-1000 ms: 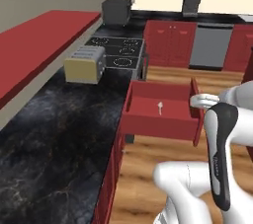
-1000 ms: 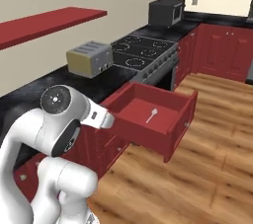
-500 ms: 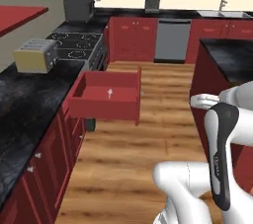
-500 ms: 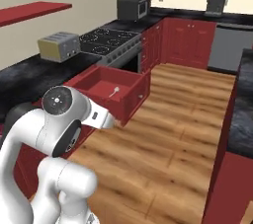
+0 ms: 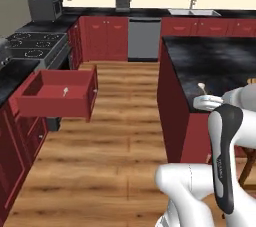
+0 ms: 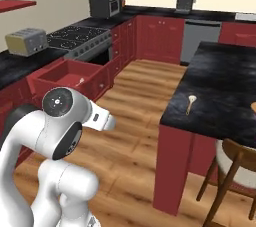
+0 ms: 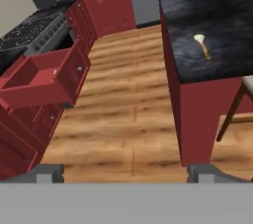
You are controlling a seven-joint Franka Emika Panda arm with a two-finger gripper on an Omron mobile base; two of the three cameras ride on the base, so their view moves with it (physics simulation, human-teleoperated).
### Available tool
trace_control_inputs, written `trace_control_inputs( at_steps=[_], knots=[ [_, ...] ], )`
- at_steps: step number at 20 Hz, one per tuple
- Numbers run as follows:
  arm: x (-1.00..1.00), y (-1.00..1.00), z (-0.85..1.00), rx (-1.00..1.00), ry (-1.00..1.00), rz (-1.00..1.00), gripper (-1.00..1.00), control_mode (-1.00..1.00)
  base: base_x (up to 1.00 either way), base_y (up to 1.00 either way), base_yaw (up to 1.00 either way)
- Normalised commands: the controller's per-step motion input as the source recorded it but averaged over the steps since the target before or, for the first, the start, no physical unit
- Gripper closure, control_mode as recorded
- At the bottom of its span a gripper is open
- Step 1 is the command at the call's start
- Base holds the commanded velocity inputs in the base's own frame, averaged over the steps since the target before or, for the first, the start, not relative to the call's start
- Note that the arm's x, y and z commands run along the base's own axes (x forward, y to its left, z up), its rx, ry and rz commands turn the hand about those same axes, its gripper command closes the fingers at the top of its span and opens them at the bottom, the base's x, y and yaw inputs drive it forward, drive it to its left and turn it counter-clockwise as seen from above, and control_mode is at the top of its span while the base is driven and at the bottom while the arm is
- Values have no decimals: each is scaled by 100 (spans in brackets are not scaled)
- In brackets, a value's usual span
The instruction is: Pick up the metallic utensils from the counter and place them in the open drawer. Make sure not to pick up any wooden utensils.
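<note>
- You're between trips: a spoon (image 5: 64, 91) lies in the open drawer (image 5: 55, 102).
- Tool (image 7: 126, 172) released, empty.
- Skip the tan-handled spoon (image 7: 201, 45) on the desk (image 7: 212, 30).

You have a wide bare wood floor (image 7: 123, 99) between the open drawer (image 5: 55, 91) and the desk (image 6: 225, 86). The drawer juts into the aisle from the left cabinets. A small tan-handled spoon (image 7: 201, 45) lies near the desk's corner; a chair (image 6: 235, 171) stands just beside its end.
</note>
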Motion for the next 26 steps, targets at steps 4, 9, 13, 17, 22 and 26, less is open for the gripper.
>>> trace_control_inputs(
  at_steps=[4, 9, 13, 17, 22, 26],
  knots=[
    [0, 0, 0, 0, 0, 0, -100, 100, 0, -100, -8],
    [0, 0, 0, 0, 0, 0, -100, 100, 1, -100, -6],
    [0, 0, 0, 0, 0, 0, -100, 100, 13, -100, -5],
    [0, 0, 0, 0, 0, 0, -100, 100, 29, -100, -3],
    [0, 0, 0, 0, 0, 0, -100, 100, 73, -81, -3],
    [0, 0, 0, 0, 0, 0, -100, 100, 88, -51, -12]
  ],
)
